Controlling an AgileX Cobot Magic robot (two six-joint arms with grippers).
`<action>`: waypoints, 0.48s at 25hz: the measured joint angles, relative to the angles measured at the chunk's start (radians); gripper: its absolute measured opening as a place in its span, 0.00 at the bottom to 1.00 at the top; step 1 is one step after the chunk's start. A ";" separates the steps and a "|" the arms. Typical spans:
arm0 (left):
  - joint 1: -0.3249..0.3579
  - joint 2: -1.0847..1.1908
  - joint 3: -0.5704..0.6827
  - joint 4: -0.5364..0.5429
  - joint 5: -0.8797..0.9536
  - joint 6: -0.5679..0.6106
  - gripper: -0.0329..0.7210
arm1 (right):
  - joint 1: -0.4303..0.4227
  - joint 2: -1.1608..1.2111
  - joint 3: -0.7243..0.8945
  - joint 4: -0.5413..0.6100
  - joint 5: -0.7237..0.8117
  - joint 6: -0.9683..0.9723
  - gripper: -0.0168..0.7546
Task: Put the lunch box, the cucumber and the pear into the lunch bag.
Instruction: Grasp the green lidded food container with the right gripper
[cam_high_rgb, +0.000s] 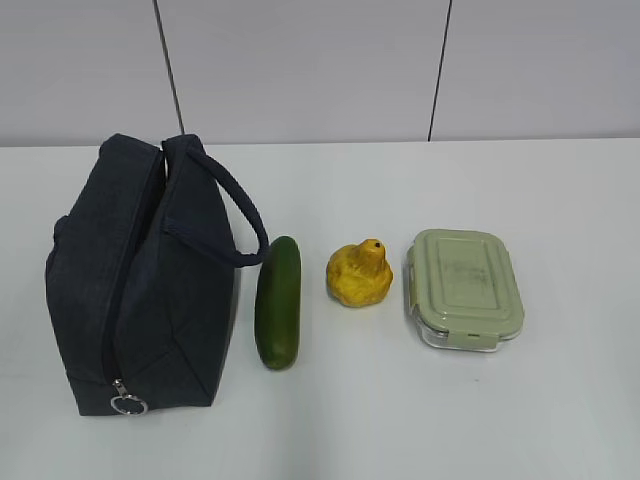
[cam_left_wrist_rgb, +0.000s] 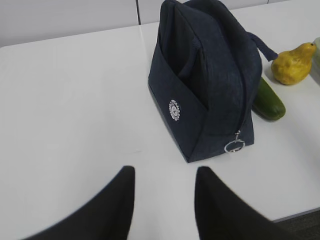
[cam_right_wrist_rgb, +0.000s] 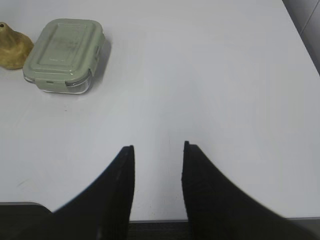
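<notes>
**Four items in a row, both grippers parted over bare table**

From my exterior view the white table (cam_high_rgb: 560, 420) runs wide and bare in front of the row and to the right of it; its far edge meets the grey wall behind the bag. My right wrist view shows the table's near edge just under the right gripper (cam_right_wrist_rgb: 157, 150) and its right edge at the top corner. My left wrist view shows the near edge at lower right, with open surface to the left of the bag.

The lunch bag (cam_high_rgb: 140, 290) stands at the left, dark navy, its zipper open with the silver ring pull (cam_high_rgb: 128, 405) at the near end and one handle looping toward the cucumber (cam_high_rgb: 279, 302). The cucumber lies just beside the bag, smooth and dark green. The lumpy yellow pear (cam_high_rgb: 360, 273) sits between it and the lunch box (cam_high_rgb: 464, 288), which is clear glass under a sage-green lid.

The left gripper (cam_left_wrist_rgb: 165, 175) and the right gripper hold nothing, fingers partly spread.
</notes>
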 joint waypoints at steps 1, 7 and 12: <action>0.000 0.000 0.000 0.000 0.000 0.000 0.36 | 0.000 0.000 0.000 0.000 0.000 0.000 0.36; 0.000 0.000 0.000 0.000 0.000 0.000 0.36 | 0.000 0.000 0.000 0.000 0.000 0.000 0.36; 0.000 0.000 0.000 0.000 0.000 0.000 0.36 | 0.000 0.000 0.000 0.000 0.000 0.000 0.36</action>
